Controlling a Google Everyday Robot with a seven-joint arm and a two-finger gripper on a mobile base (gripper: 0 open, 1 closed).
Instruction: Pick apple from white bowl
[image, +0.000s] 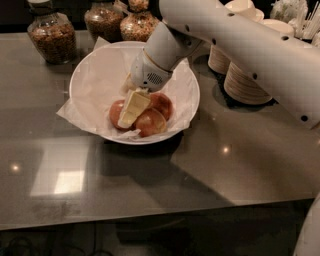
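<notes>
The white bowl, wide and lined with crinkled white paper, stands on the dark table at the upper middle. Three dull red apples lie in its front half: one at the left, one at the front, one at the right. My gripper, cream-coloured at its tip, reaches down into the bowl from the upper right. It sits among the apples, over the left one and against the front one. The white arm hides the bowl's far right rim.
Three glass jars of brown snacks stand behind the bowl at the back left. Ribbed tan stacks with white tops stand to the right of the bowl. The table's front edge runs across the lower part of the view.
</notes>
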